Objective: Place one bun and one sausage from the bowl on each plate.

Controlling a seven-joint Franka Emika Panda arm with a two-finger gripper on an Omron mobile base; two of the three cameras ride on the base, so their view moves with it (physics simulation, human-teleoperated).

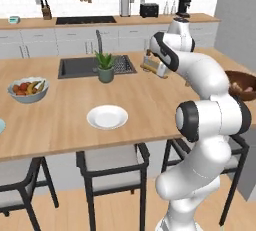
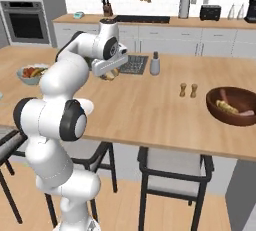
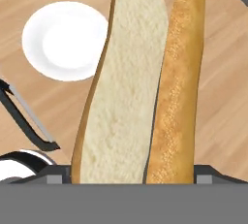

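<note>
My gripper (image 1: 155, 69) (image 2: 108, 73) hangs above the middle of the wooden island, shut on a split bun (image 3: 140, 87) whose pale crumb and golden crust run the length of the hand view. The white plate (image 1: 107, 117) (image 3: 65, 41) lies bare on the counter below and to the front left of the gripper. A sliver of the pale blue-green plate (image 1: 1, 125) shows at the far left edge. The dark wooden bowl (image 2: 235, 106) (image 1: 243, 86) sits at the island's right end, far from the gripper, with more food inside.
A pale bowl of fruit (image 1: 28, 89) (image 2: 31, 72) stands at the left. A potted plant (image 1: 105, 66) and a sink (image 1: 80, 67) lie behind the white plate. Two small shakers (image 2: 188, 90) stand left of the wooden bowl. Black stools (image 1: 112, 162) line the island's front edge.
</note>
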